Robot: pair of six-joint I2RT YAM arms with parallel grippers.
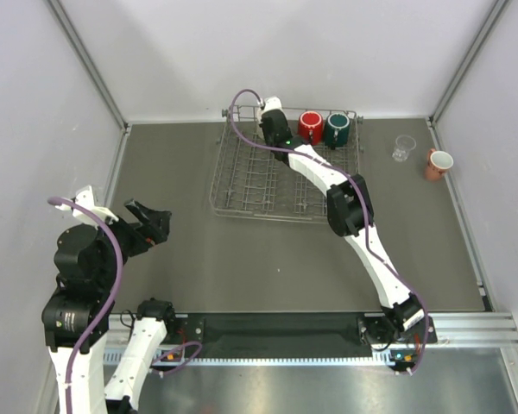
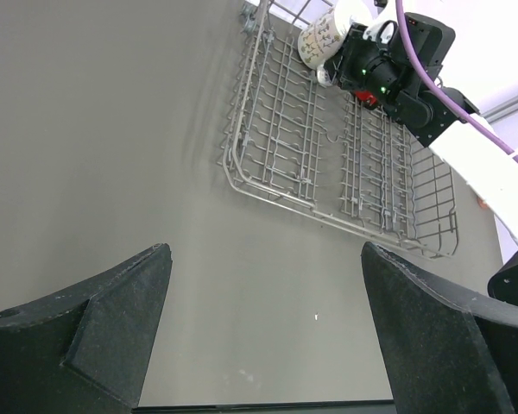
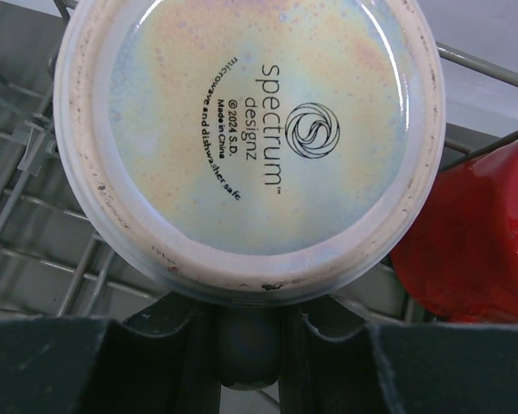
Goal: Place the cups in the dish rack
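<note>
Here, speckled mug (image 3: pixel 242 129) in right jaws, at dish rack (image 1: pixel 242 183) corner

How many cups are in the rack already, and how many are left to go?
Two look done: the red mug and dark green mug sit in the dish rack. One is in hand: the right gripper holds the white speckled mug by its handle at the rack's far end. Two are left on the table: the clear glass and salmon-pink mug.
</note>
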